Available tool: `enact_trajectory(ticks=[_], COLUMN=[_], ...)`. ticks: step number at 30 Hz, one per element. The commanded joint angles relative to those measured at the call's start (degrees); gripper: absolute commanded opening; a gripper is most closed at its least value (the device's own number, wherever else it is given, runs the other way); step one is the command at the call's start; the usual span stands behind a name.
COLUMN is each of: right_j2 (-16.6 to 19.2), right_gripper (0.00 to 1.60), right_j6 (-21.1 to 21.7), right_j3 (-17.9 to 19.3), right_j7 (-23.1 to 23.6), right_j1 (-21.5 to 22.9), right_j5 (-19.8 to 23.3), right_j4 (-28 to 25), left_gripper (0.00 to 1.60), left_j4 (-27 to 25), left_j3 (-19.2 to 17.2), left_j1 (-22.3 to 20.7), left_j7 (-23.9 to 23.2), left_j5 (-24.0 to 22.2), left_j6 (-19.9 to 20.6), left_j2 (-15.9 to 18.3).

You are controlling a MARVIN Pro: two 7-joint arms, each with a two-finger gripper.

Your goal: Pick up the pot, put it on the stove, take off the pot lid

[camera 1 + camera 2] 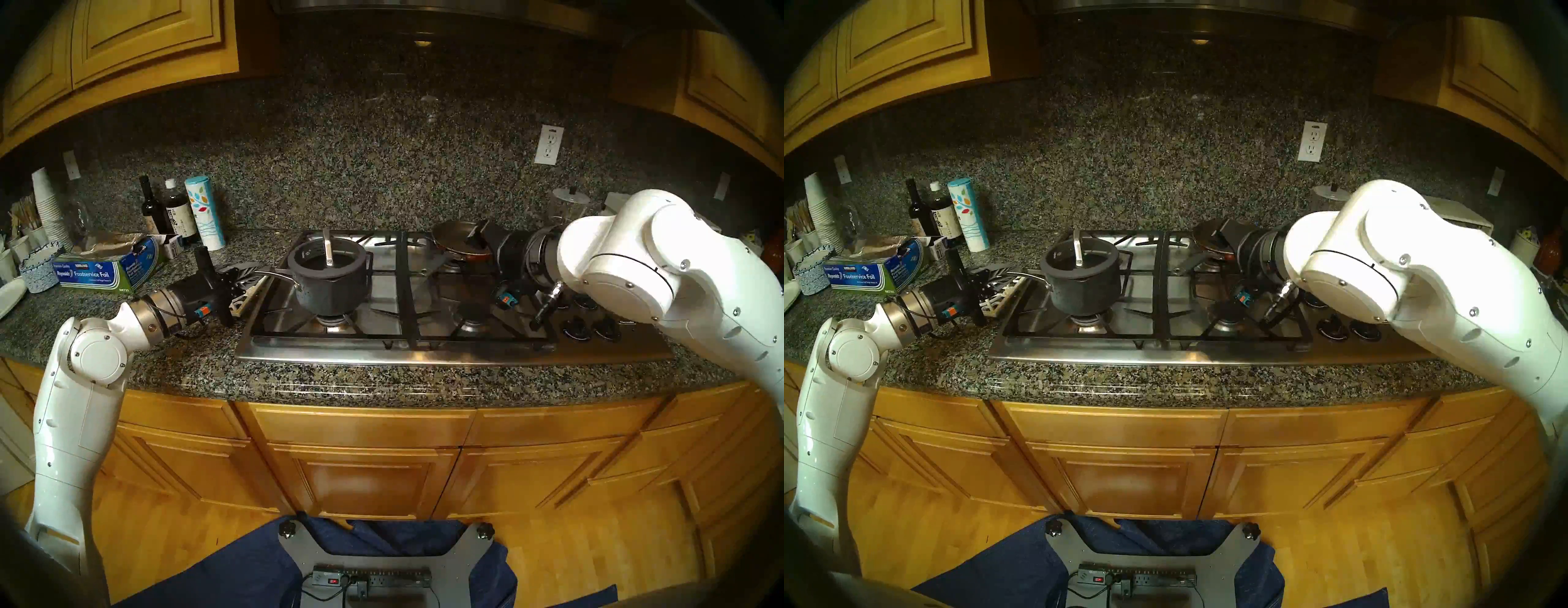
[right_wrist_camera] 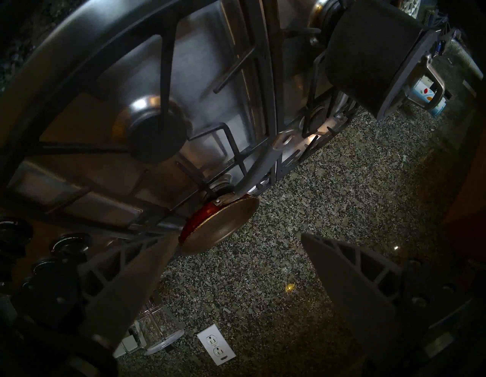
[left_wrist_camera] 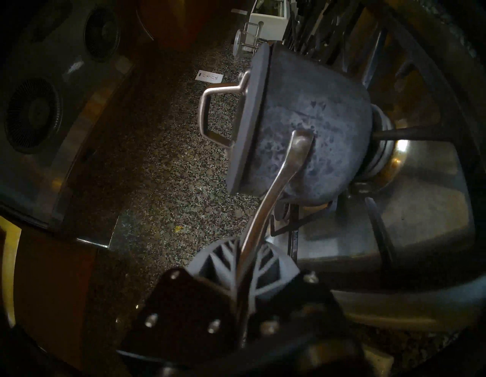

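The dark-grey pot (image 1: 333,288) stands upright over the front-left burner of the steel stove (image 1: 382,352), on or just above the grate; I cannot tell which. The pot lid (image 1: 326,271) sits on it, its silver loop handle up. My left gripper (image 1: 248,279) is shut on the pot's long silver handle (image 3: 265,210), which runs between the fingers in the left wrist view (image 3: 242,255). My right gripper (image 1: 477,235) is open and empty above the back-right burner, beside the red-sided frying pan (image 1: 456,244). The right wrist view shows the pot (image 2: 368,52) far off.
Left counter holds a foil box (image 1: 106,267), two dark bottles (image 1: 165,212), a white canister (image 1: 204,212), stacked cups (image 1: 46,204) and a bowl (image 1: 36,271). Black knobs (image 1: 594,329) lie under my right arm. A glass jar (image 1: 568,208) stands at the back right.
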Motion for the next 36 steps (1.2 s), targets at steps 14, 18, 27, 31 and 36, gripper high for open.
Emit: enact_trajectory(ticks=[14,18,27,31,36], right_j2=[0.14,0.14,0.14,0.14,0.14], right_gripper=[1.60,1.60,1.60,1.60,1.60], right_j6=[0.27,0.28,0.28,0.28,0.28], right_j3=[1.52,1.53,1.53,1.53,1.53], right_j7=[-0.32,-0.32,-0.32,-0.32,-0.32], right_j1=[1.55,1.56,1.56,1.56,1.56], right_j5=[-0.43,-0.43,-0.43,-0.44,-0.44], right_j4=[0.08,0.08,0.08,0.08,0.08], left_gripper=[1.60,1.60,1.60,1.60,1.60], left_j4=[-3.69,-4.00,-4.60,-4.85,-5.11], left_j3=[-2.43,-2.54,-3.10,-3.68,-4.83], left_j1=[-0.58,-0.49,0.14,0.77,2.03], left_j7=[0.50,0.66,0.71,0.76,0.78], left_j5=[-2.04,-1.64,-0.93,-0.63,-0.52], left_j6=[-0.34,-0.32,-1.11,-1.79,-3.20], left_j2=[-0.54,-0.76,-0.85,-0.86,-0.61])
